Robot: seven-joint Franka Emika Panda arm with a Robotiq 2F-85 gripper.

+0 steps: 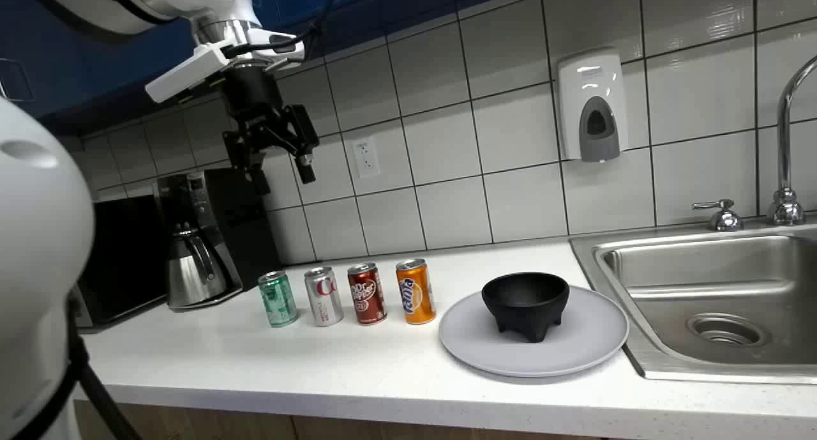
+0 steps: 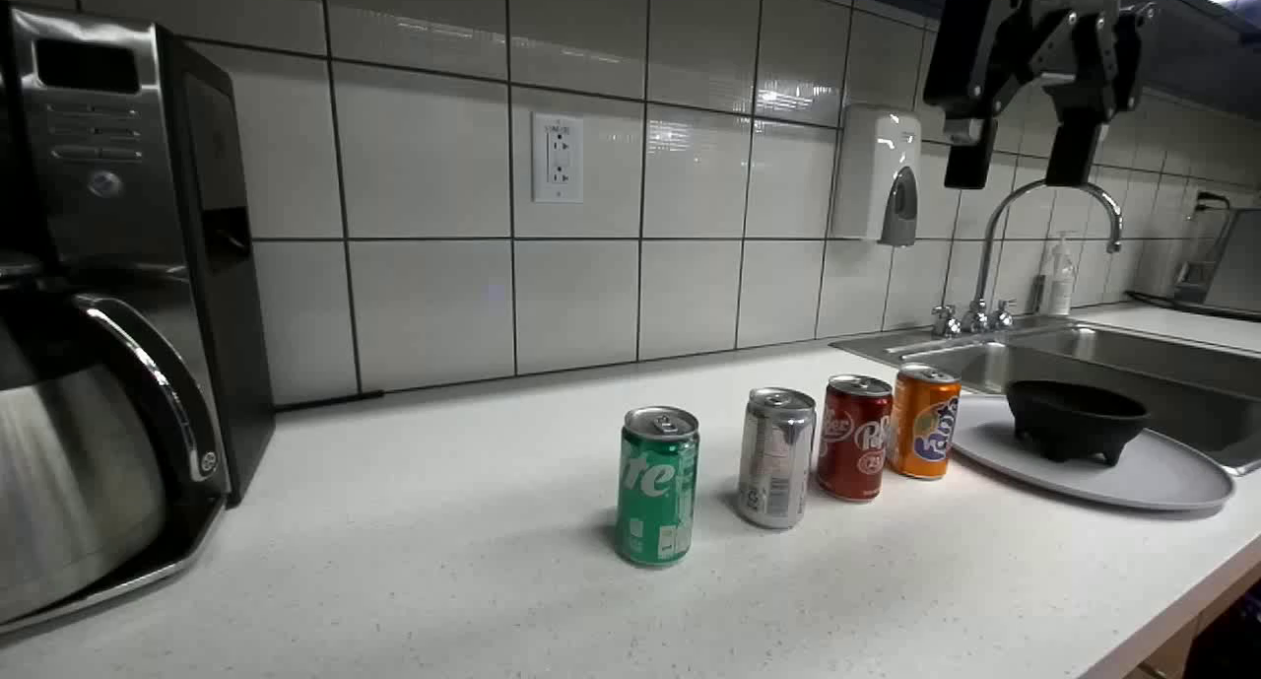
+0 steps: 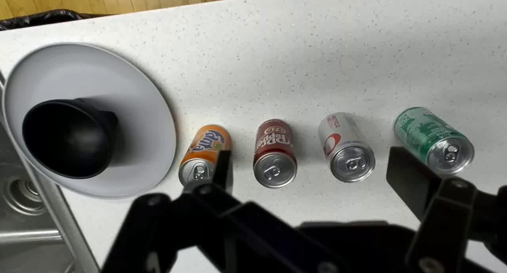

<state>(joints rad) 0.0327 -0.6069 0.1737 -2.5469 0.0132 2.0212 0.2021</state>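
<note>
Green can (image 1: 278, 301), silver can (image 1: 323, 297), red can (image 1: 367, 294) and orange can (image 1: 416, 292), upright in a row on the counter (image 1: 306, 360); probably light, slick and dentable, best held round mid-body; gripper (image 2: 1022, 160) above, fingers (image 3: 410, 180) spread wide apart, holding nothing.

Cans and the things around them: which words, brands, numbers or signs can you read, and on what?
"Fanta": orange can
"Dr Pepper": dark red can
"23": dark red can
"RECYCLE": silver can; its large red lettering shows only in part
"te": green can; the start of the word is turned away
Too small or blurred: markings on soap dispenser, wall outlet and coffee maker; finer can print
</note>
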